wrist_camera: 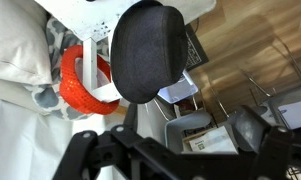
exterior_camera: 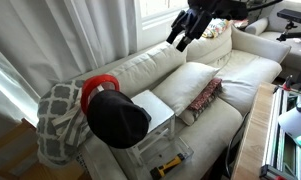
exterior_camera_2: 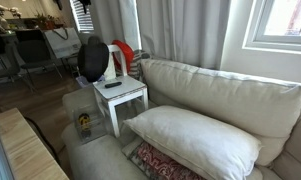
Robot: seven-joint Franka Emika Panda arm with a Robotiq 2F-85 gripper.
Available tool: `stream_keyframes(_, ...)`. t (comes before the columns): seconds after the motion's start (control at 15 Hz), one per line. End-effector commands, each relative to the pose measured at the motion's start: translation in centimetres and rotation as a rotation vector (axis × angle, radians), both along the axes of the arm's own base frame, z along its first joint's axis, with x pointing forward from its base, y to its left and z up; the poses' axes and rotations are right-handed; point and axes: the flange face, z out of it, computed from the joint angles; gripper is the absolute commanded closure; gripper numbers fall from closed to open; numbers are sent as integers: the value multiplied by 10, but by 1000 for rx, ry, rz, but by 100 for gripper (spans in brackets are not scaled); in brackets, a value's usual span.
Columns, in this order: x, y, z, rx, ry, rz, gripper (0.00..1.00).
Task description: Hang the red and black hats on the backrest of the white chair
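A black hat, round with a domed crown and a matte surface, hangs on the backrest of the white chair, which stands at the end of a cream sofa. A bright red hat hangs on the same backrest just behind it, its brim showing as a red ring. The gripper is high over the sofa, well apart from both hats, its fingers spread and empty. The print on a box near the chair is too small to read.

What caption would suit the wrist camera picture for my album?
Black hat and red hat hung on the white chair, seen from the wrist.
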Motion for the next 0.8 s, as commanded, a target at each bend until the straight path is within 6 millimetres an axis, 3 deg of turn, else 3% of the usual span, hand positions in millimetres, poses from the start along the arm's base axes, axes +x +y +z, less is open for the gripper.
stream_keyframes(0.0, -19, -13, 20, -33, 32, 3, 0)
stream_keyframes(0.13, -24, -18, 31, -53, 36, -10, 0)
stream_keyframes(0.2, -10, -10, 26, -32, 17, -1, 0)
stream_keyframes(0.4, -15, -13, 36, -39, 13, -7, 0)
stream_keyframes(0.73, -17, -14, 34, -42, 18, -8, 0)
